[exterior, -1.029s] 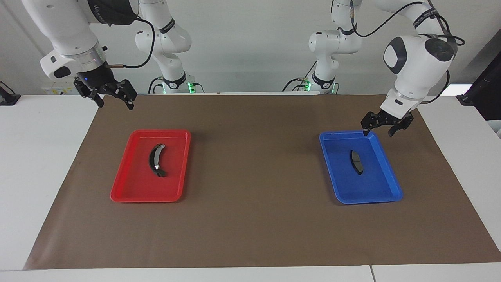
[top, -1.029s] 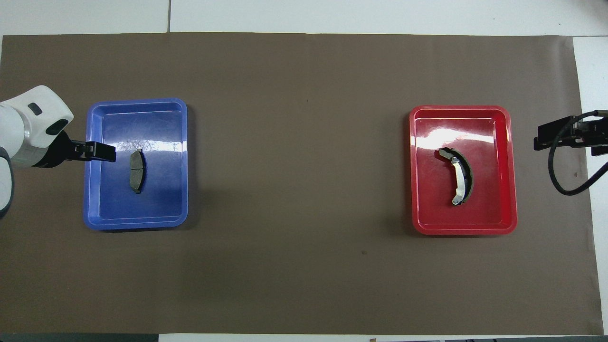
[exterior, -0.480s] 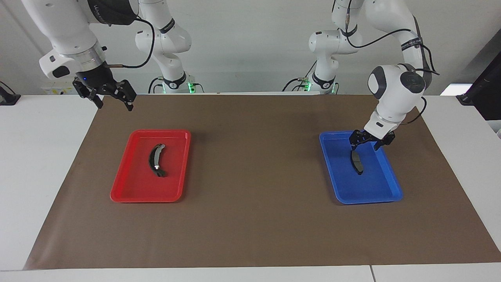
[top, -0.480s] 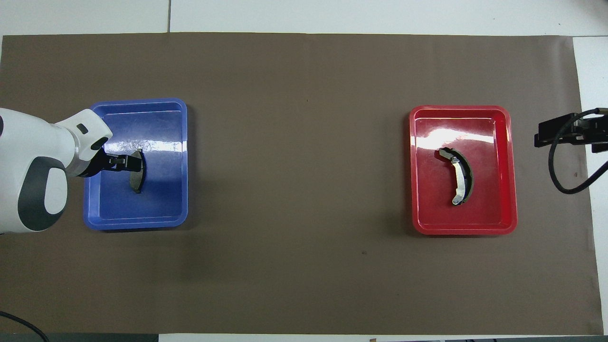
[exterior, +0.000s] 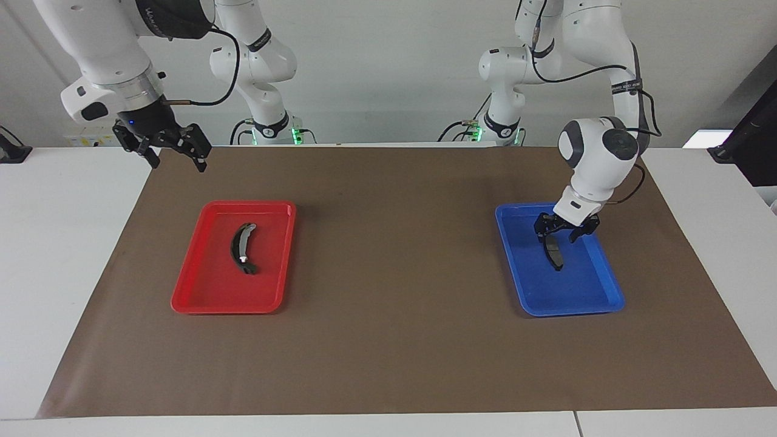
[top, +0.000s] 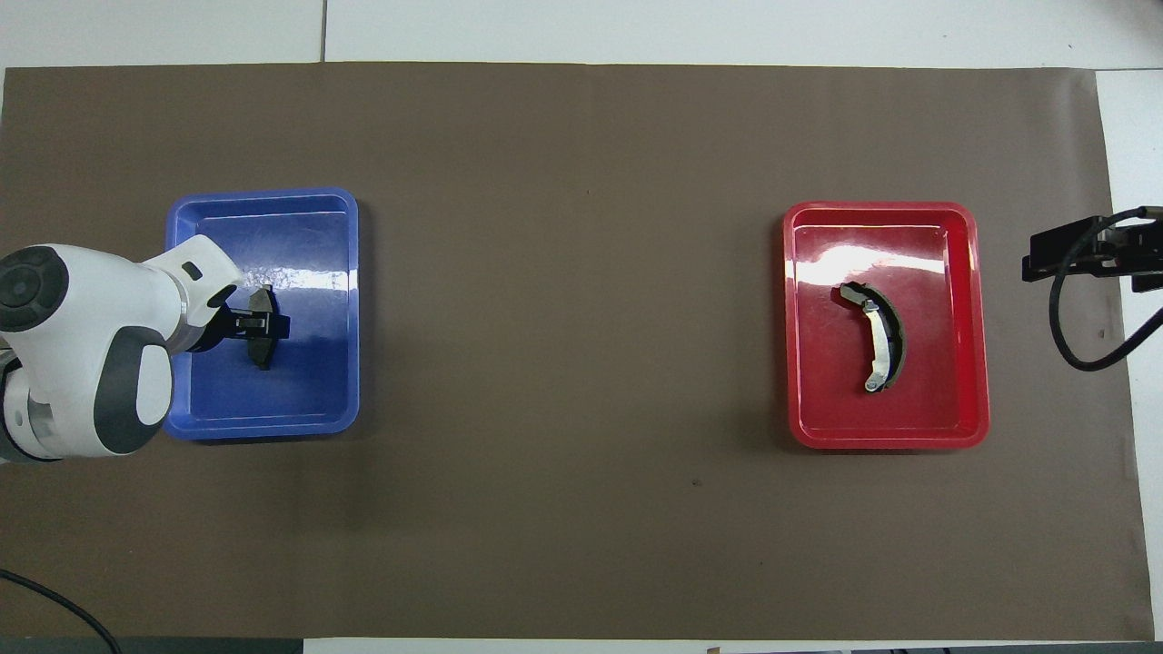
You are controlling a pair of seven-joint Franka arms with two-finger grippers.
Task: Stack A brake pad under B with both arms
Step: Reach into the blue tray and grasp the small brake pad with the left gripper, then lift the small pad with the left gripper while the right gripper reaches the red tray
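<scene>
1. Blue plastic forms the tray (exterior: 598,291) at the right of the facing frame; the short dark grey brake pad (exterior: 554,255) lies inside it, in the half nearer the robots.
2. The left end effector (exterior: 561,235) hangs low over that pad, its fingers spread to either side of the pad's upper end. Whether they touch the pad cannot be made out.
3. In the overhead frame the left end effector (top: 265,324) and its white wrist cover the pad's middle, so only the two ends of the pad (top: 263,354) show.
4. A red tray (exterior: 200,291) at the left of the facing frame holds the long crescent brake piece (exterior: 241,247), dark outside, with a pale inner face (top: 878,341) seen from overhead.
5. The right end effector (exterior: 177,159) waits in the air at the upper left of the facing frame, over the brown mat's (exterior: 388,340) side, fingers wide apart and holding nothing.
6. Overhead, the right end effector (top: 1058,257) is cut off by the right edge of the frame.
</scene>
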